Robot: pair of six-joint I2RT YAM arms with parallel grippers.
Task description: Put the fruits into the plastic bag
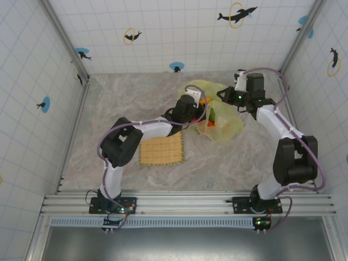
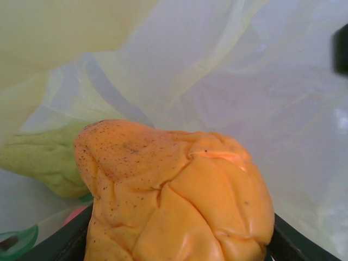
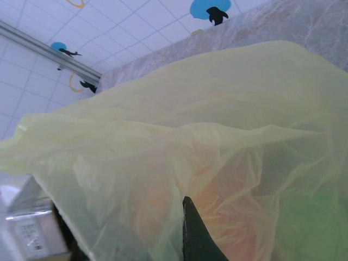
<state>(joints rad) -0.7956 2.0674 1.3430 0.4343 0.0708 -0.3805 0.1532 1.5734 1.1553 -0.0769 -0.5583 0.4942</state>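
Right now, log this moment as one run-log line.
phase: bagging | left gripper: inside plastic bag, jaws shut on orange fruit | right gripper: at bag rim, jaws unclear | in bag: green fruit

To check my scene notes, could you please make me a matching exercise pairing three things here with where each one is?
1 orange toy fruit
2 green pear
3 woven mat

a flat on the table, outside the plastic bag
b held in the left gripper
c partly hidden behind the orange toy fruit

Pairs: 1-b, 2-c, 3-a
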